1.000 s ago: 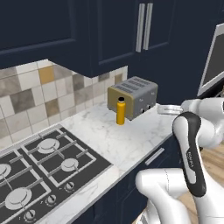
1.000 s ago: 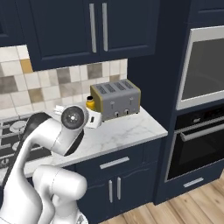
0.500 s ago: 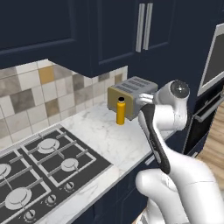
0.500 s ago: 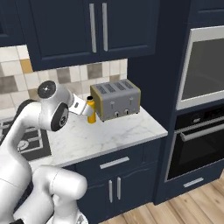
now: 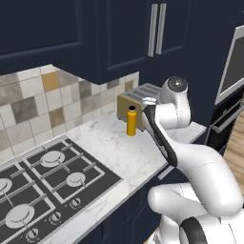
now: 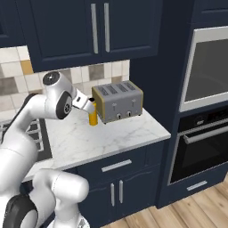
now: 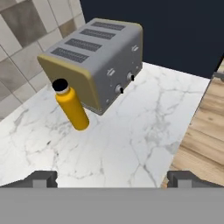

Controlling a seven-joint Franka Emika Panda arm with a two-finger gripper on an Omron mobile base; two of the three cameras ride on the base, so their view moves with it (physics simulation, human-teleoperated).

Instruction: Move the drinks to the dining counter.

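One of the drinks, a yellow-orange bottle (image 5: 131,122) (image 6: 93,117) (image 7: 72,107) with a black cap, stands upright on the marble counter (image 5: 114,147) against the left end of the steel toaster (image 5: 139,98) (image 7: 97,57). My gripper (image 7: 112,178) is open, with nothing between its fingers. It hovers above the counter, short of the bottle and pointing down at it. In the right base view the hand sits just left of the bottle's top. The dining counter is out of view.
A gas stove (image 5: 43,183) is set into the counter left of the bottle. Navy wall cabinets (image 6: 98,26) hang above. Wall ovens (image 6: 207,93) stand to the right, past the counter's end. Wood floor (image 7: 205,118) lies beyond the counter edge.
The arm has shifted from an already raised pose, and the hand now reaches over the counter toward the bottle and toaster. The gripper stayed open.
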